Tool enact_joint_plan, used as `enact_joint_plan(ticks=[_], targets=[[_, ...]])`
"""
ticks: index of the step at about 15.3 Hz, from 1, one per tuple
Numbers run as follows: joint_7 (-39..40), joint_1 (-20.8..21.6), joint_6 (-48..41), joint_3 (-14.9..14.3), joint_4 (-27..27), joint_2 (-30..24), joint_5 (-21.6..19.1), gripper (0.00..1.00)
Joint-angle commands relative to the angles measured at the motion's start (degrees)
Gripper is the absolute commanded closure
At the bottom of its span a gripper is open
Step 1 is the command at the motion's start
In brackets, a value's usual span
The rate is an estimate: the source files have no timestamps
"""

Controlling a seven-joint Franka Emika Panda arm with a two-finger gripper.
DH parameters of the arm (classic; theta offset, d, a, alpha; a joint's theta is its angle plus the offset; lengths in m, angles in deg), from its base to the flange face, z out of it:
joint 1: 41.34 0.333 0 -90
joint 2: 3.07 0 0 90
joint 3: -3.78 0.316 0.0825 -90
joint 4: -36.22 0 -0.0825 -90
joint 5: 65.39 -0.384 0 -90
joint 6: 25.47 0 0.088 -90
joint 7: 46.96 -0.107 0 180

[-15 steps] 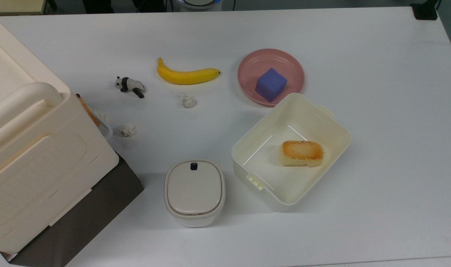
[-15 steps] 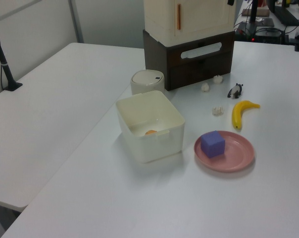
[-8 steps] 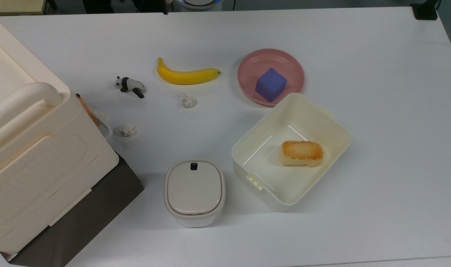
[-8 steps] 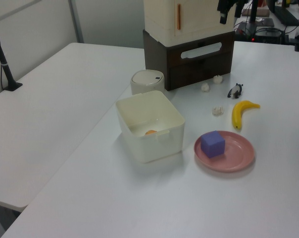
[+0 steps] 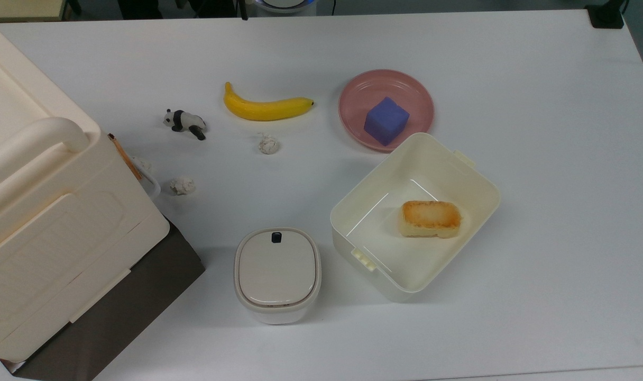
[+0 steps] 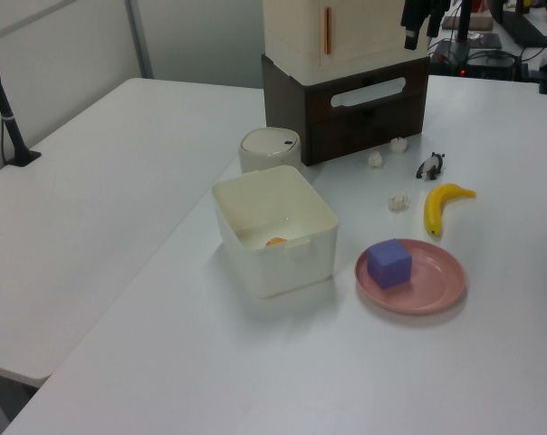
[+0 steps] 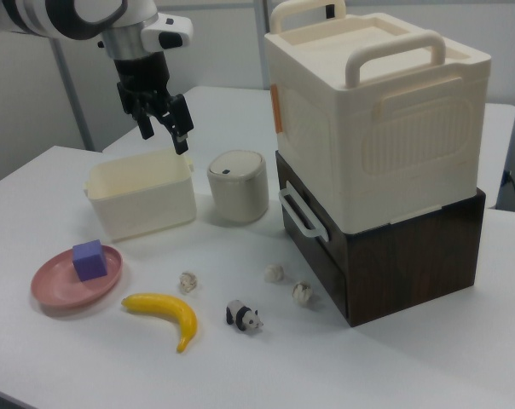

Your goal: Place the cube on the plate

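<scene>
The cube (image 5: 386, 120) sits on the plate (image 5: 364, 87), upper middle of the top view. Your gripper (image 7: 163, 129), upper left in the right view, is open and empty; lift straight away, touch nothing.

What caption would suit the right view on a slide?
Open claw raised above the table; blue cube sits on the pink plate.

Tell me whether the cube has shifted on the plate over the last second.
No. In the top view the cube sits in the same spot on the plate, just as close to the tub's corner.
</scene>
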Motion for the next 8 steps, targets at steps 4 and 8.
enact_joint_plan(ticks=[4, 8], targets=[[3.9, -0.7, -0.2, 0.3, 1.6, -1.2, -2.0, 0.0], [4.2, -0.4, -0.1, 0.5, 1.8, -1.0, -2.0, 0.0]])
